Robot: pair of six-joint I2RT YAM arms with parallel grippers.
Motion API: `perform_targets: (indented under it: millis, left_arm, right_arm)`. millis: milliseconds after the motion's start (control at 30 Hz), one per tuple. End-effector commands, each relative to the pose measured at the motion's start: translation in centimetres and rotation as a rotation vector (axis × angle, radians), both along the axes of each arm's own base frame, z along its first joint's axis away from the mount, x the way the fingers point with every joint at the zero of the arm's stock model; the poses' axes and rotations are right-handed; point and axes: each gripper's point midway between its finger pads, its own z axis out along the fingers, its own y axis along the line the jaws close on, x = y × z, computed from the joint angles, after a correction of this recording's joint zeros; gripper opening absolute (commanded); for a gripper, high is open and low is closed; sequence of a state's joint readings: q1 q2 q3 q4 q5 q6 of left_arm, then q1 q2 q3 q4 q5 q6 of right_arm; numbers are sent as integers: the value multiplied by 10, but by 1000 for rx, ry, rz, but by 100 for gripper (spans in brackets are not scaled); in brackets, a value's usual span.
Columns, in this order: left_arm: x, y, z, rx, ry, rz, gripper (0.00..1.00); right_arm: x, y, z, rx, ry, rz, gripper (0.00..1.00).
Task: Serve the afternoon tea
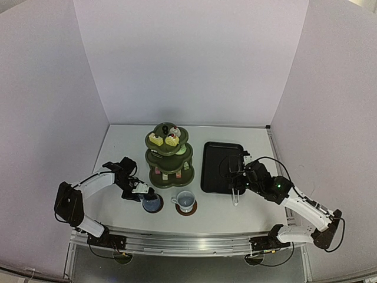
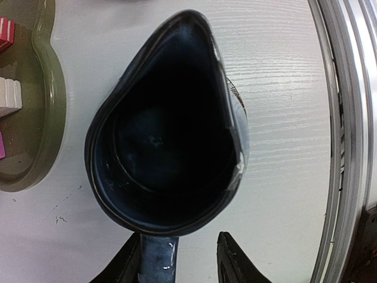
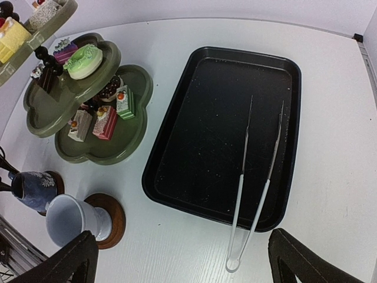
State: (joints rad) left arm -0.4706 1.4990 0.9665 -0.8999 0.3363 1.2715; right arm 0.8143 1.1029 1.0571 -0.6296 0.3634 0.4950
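The dark blue mug stands on a brown saucer near the front left. My left gripper reaches around the mug's handle. One finger lies against the handle and a gap shows between the handle and the other finger, so the gripper is open. The pale mug stands on the other saucer. Behind both mugs, the green three-tier stand holds small cakes. My right gripper hangs wide open and empty over the tray's near edge.
A black rectangular tray lies right of the stand. Metal tongs rest across its near rim, with the loop end on the table. A metal rail runs along the table's front edge.
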Motion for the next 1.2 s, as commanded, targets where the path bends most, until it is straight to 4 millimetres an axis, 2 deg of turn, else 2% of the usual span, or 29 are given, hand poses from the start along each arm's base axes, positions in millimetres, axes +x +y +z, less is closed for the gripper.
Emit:
perform_targets:
  millis: [0, 433, 567, 1167]
  left_arm:
    - [-4, 0, 10, -15, 18, 83, 41]
    - [9, -10, 14, -50, 42, 252, 33]
    - [9, -13, 16, -58, 56, 262, 31]
    - [18, -30, 13, -82, 64, 255, 31]
  right_arm:
    - [-1, -3, 5, 17, -15, -13, 98]
    - [2, 0, 3, 0, -11, -4, 98]
    - [3, 2, 3, -8, -12, 1, 98]
    - [5, 1, 3, -24, -21, 6, 98]
